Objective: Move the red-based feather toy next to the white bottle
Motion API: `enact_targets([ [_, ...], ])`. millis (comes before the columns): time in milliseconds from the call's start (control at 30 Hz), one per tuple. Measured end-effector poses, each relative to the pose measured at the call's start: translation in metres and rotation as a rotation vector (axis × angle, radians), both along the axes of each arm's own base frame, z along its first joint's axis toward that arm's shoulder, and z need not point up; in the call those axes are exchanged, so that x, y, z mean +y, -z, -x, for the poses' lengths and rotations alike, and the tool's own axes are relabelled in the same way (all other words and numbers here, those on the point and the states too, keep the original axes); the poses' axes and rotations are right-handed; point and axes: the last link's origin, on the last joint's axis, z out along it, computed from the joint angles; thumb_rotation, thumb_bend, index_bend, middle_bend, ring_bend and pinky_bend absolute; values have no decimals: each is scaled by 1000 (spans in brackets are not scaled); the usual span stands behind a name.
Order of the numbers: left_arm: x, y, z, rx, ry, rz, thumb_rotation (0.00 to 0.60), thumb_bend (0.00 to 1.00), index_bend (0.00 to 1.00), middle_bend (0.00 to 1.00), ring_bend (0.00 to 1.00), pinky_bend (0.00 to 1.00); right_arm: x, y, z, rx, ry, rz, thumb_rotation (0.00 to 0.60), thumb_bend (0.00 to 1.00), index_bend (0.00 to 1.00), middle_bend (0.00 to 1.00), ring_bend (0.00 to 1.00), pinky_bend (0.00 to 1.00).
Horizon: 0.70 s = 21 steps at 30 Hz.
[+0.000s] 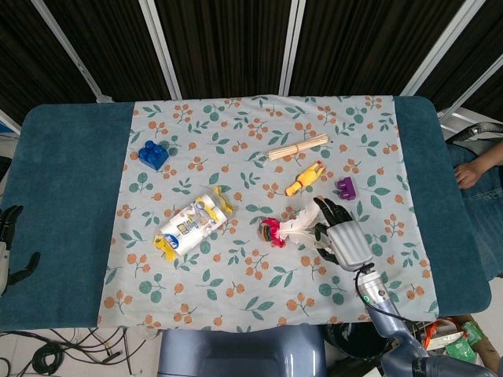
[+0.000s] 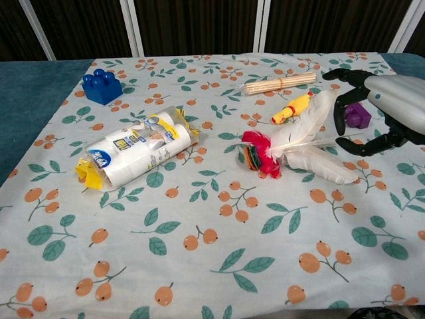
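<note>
The feather toy [image 1: 273, 232] lies mid-cloth, its red base [image 2: 257, 153] pointing left and its white feathers fanning right. My right hand [image 1: 343, 236] hovers at the feather tips, fingers spread above and thumb below them [image 2: 378, 109]; I cannot tell if it touches them, and it grips nothing. The white bottle [image 1: 191, 224], wrapped in clear plastic with yellow ends, lies on its side left of the toy [image 2: 136, 154], a clear gap between them. My left hand [image 1: 9, 239] hovers at the table's far left edge, fingers apart, holding nothing.
A yellow rubber chicken [image 2: 293, 107] and a purple block [image 2: 358, 115] lie just behind the feathers and the right hand. A bundle of wooden sticks [image 1: 299, 148] sits farther back, and a blue block [image 1: 153, 155] at the back left. The floral cloth [image 1: 236, 290] covers the table's middle.
</note>
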Motion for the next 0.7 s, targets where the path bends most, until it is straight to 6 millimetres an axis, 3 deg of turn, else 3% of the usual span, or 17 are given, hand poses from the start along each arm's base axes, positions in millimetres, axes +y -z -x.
enact_targets([
  [267, 0, -1, 0, -2, 1, -1, 600, 315, 41, 60, 12, 50, -10, 0, -21, 38, -47, -9, 600, 350, 654, 38, 57, 152],
  [700, 0, -1, 0, -4, 0, 2, 600, 316, 41, 60, 12, 50, -14, 5, -71, 112, -164, -35, 600, 350, 659, 38, 57, 152],
])
